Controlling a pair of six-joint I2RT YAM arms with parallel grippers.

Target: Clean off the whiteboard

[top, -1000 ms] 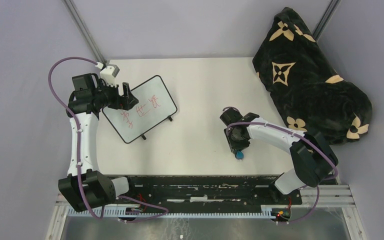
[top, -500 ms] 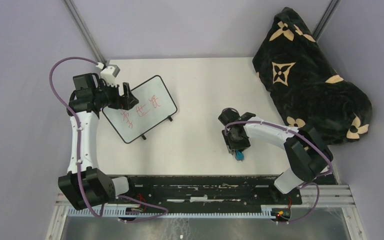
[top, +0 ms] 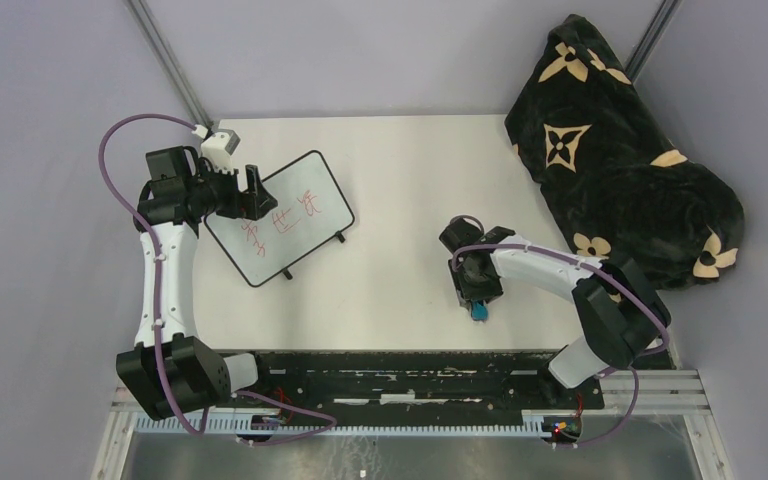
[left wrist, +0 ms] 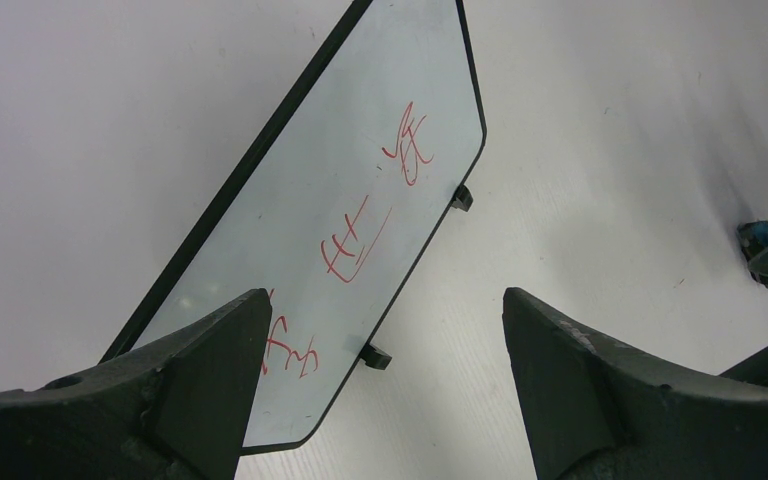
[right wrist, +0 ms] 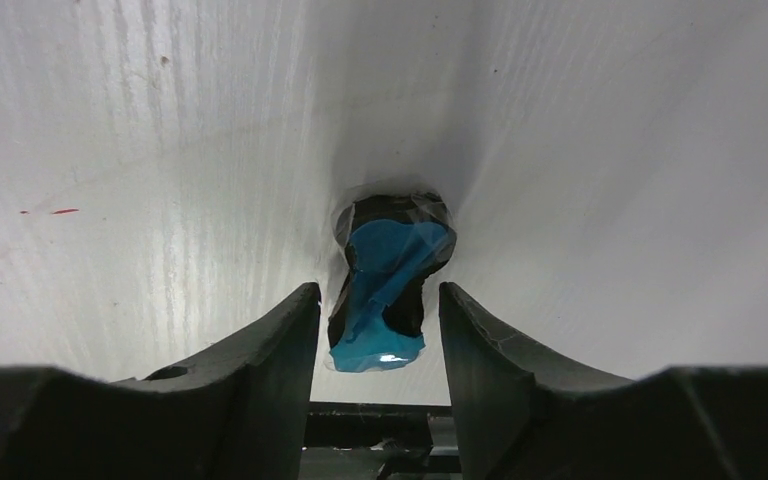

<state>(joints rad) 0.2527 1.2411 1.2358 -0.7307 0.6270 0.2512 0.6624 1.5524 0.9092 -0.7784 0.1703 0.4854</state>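
The whiteboard (top: 295,215) with red writing stands tilted on small black feet at the table's left; it also shows in the left wrist view (left wrist: 360,190). My left gripper (top: 263,200) is open and empty over the board's back-left part, its jaws (left wrist: 385,300) wide apart. A small blue-and-black eraser (top: 479,311) lies on the table near the front middle. My right gripper (top: 478,298) points down at it. In the right wrist view the eraser (right wrist: 385,300) lies between the fingers of my right gripper (right wrist: 378,292), with a narrow gap on each side.
A black blanket (top: 620,160) with beige flower patterns is heaped at the back right corner. A black rail (top: 410,368) runs along the table's near edge. A small red mark (right wrist: 50,212) is on the table left of the eraser.
My right wrist has shifted slightly over the eraser, which stays in place. The left arm and the whiteboard have not moved.
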